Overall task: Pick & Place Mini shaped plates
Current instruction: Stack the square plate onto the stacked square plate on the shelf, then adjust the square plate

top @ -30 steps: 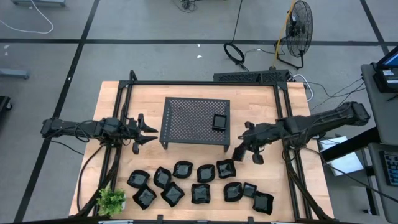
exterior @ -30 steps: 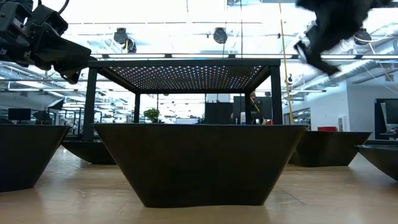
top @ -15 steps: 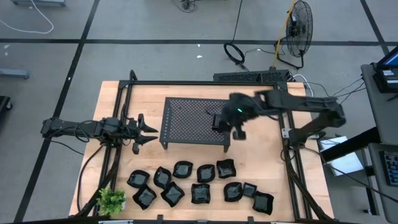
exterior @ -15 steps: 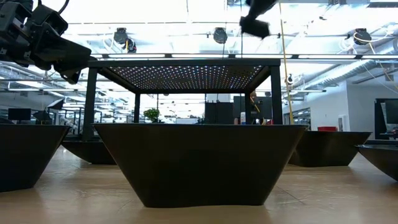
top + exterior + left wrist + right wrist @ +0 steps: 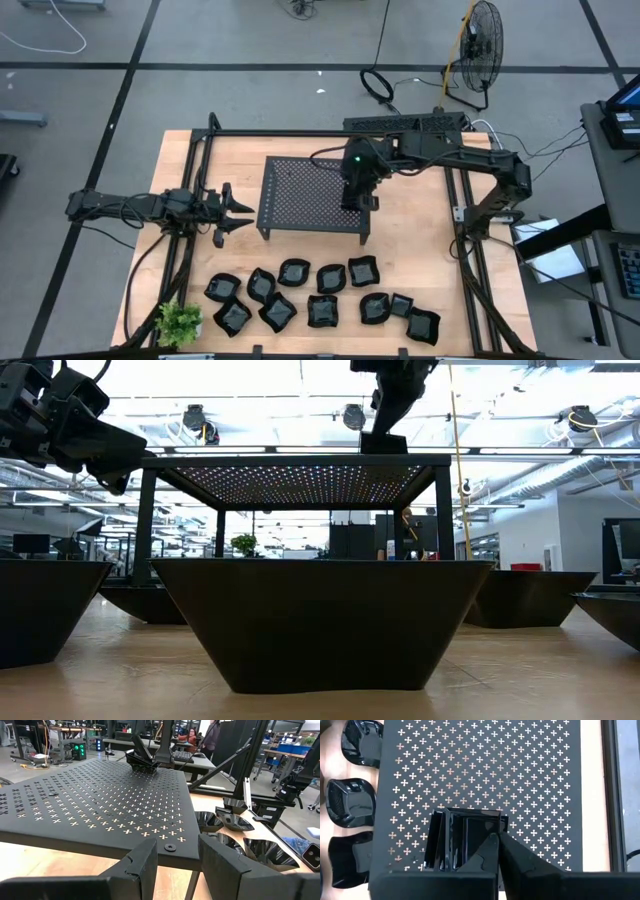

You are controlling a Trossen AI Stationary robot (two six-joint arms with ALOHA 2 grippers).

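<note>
The right fingers are clenched tight on the rim of a plate, and are held directly over a square plate that lies on the rack near its right edge. In the high view the right gripper is seen above that plate, the arm reaching in from the far right of the surface. A second ago this gripper was off the rack's right side, well above the surface; half a second ago it was swinging in over the rack's right edge; now it is parked on top of the plate. The placed plate itself is not shifted across those pictures. From this it is judged that a second plate is being set down at the placed one.

The left fingers are partly parted, with nothing seen between them, and are pointed at the rack's left edge; the left gripper is unmoved over the same second.

The other plates are left on the near part of the surface, in two loose rows, so most of the task is judged undone. A plant stands at the near left corner.
</note>
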